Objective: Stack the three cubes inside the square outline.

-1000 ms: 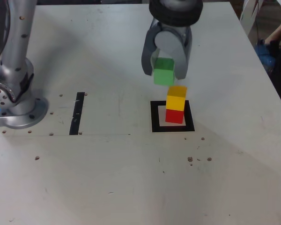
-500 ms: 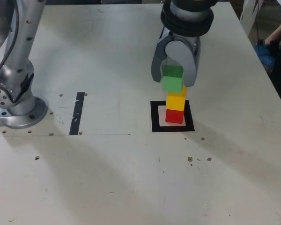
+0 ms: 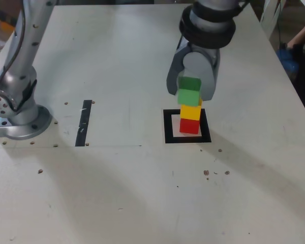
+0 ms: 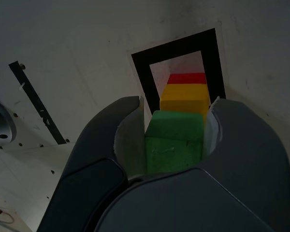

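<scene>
My gripper [image 3: 190, 94] is shut on the green cube [image 3: 189, 91], which I hold right over the stack. The yellow cube [image 3: 190, 112] sits on the red cube [image 3: 189, 125], and both stand inside the square outline [image 3: 168, 127]. Whether the green cube touches the yellow one I cannot tell. The wrist view shows the green cube [image 4: 175, 140] clamped between both fingers of the gripper [image 4: 174, 133], with the yellow cube [image 4: 185, 96], the red cube [image 4: 187, 78] and the square outline [image 4: 144, 72] beyond it.
A short black tape strip [image 3: 83, 123] lies to the exterior view's left of the outline, near the arm's metal base [image 3: 18, 109]. A person's arm [image 3: 300, 35] shows past the table's edge at the exterior view's right.
My gripper has carried the green cube to the exterior view's right and down, from beside the stack to directly above the yellow cube. The stack has not moved.
</scene>
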Available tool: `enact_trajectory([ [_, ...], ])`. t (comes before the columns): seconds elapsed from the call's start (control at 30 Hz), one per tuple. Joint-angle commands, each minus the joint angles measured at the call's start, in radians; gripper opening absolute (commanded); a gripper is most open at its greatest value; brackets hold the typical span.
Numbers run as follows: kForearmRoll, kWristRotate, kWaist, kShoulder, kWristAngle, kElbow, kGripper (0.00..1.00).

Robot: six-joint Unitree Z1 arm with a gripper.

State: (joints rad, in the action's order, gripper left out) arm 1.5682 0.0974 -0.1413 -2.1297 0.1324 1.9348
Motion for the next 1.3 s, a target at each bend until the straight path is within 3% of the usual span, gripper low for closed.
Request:
enact_trajectory([
  [0.0, 0.004, 0.005, -0.001, -0.005, 0.005, 0.012, 0.43],
  [0.23, 0.0, 0.009, -0.001, -0.01, 0.021, 0.017, 0.5],
  [0.5, 0.003, 0.009, 0.0, -0.01, 0.022, 0.01, 0.78],
  [0.83, 0.018, 0.002, 0.008, 0.019, 0.045, -0.003, 0.97],
  [1.03, 0.031, 0.005, 0.008, 0.178, 0.068, -0.093, 0.99],
  [1.27, 0.02, -0.034, 0.008, 0.438, 0.055, -0.381, 0.99],
])
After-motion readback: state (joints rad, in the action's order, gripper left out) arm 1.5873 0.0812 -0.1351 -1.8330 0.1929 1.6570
